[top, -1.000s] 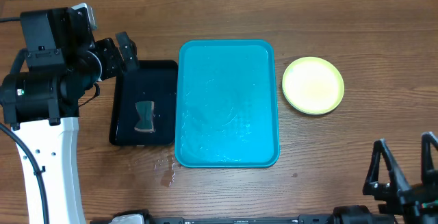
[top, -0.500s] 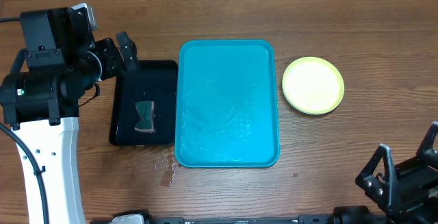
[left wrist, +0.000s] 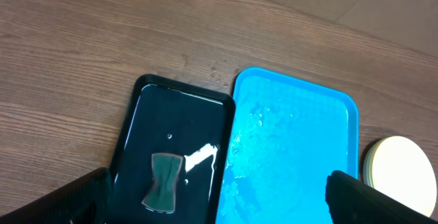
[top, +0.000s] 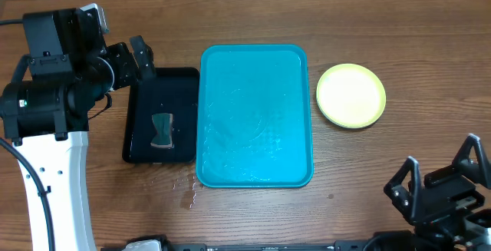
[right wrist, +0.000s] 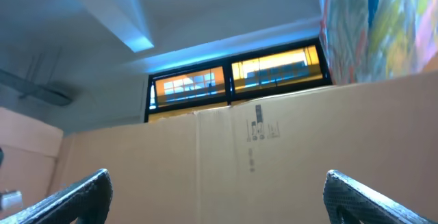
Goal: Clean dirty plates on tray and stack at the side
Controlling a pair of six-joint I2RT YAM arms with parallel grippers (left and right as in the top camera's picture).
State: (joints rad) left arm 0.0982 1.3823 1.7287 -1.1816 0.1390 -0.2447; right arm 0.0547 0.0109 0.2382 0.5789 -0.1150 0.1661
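The left gripper (top: 136,61) has its jaws spread wide with nothing between them; in the left wrist view its two dark fingers (left wrist: 75,200) sit at the bottom corners with open space between, looking down at the table. It hangs above the far left corner of a small black rectangular tray (top: 161,90), whose floor is glossy and holds a grey-green bow-tie-shaped piece (top: 162,130) lying flat near its near end. The right gripper (top: 439,170) is also spread wide and holds nothing; it is held high over the near right of the wooden table (top: 353,21), well apart from everything on it, and its wrist camera points upward at a brown cardboard wall (right wrist: 274,162) with lit windows above. The large turquoise-blue rectangular plastic tray (top: 257,74) lies in the middle of the table, its long left edge touching or just beside the black tray; its floor carries no plates and shows a film and beads of water, mostly along the left and near parts. A few water drops (top: 184,191) lie on the wood just off its near left corner. A pale yellow-green round plastic plate (top: 350,95) rests on the table to the right of the turquoise tray, near but apart from its rim; whether others lie under it cannot be told from above
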